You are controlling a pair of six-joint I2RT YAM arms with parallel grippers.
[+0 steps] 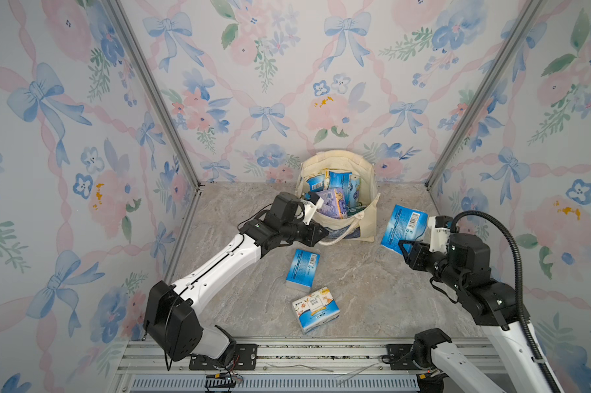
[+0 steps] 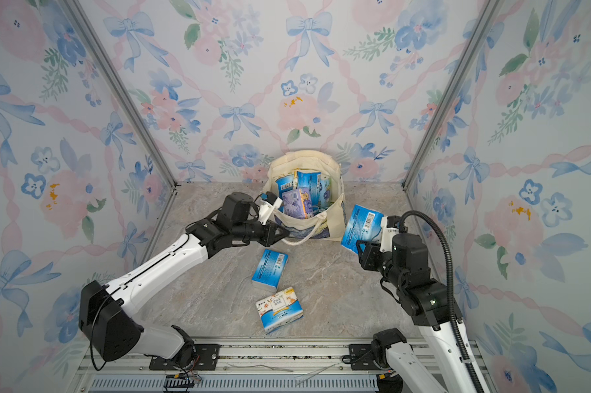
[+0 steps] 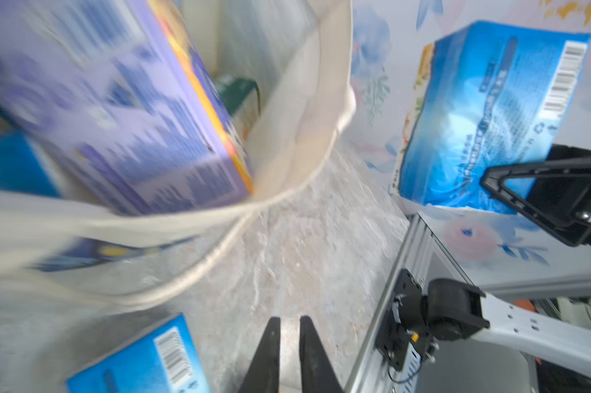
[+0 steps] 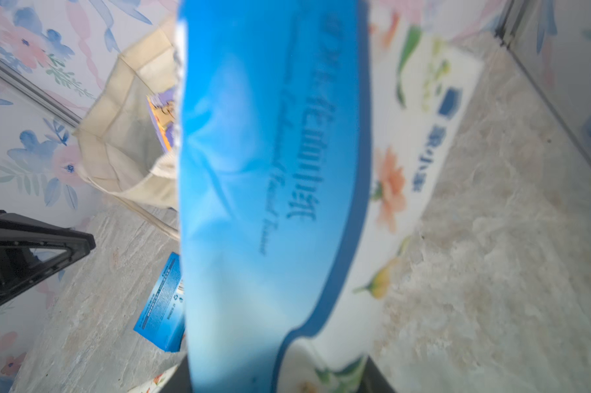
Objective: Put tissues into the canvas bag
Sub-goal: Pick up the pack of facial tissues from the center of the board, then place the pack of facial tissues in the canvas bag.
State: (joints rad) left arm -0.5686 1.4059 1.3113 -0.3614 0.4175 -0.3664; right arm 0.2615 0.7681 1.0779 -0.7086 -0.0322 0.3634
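Our right fingers (image 1: 406, 250) grip a blue pack (image 1: 403, 224), left fingers (image 3: 270, 350) slightly parted, empty; we must clear the canvas bag (image 1: 367, 221) rim before releasing.

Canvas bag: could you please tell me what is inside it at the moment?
Inside the canvas bag a lilac tissue pack lies on top, with several blue-and-white tissue packs around it. Anything beneath them, and the bag's bottom, is covered.

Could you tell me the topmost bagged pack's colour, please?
Lilac plastic-wrapped pack, clearest in a top view.
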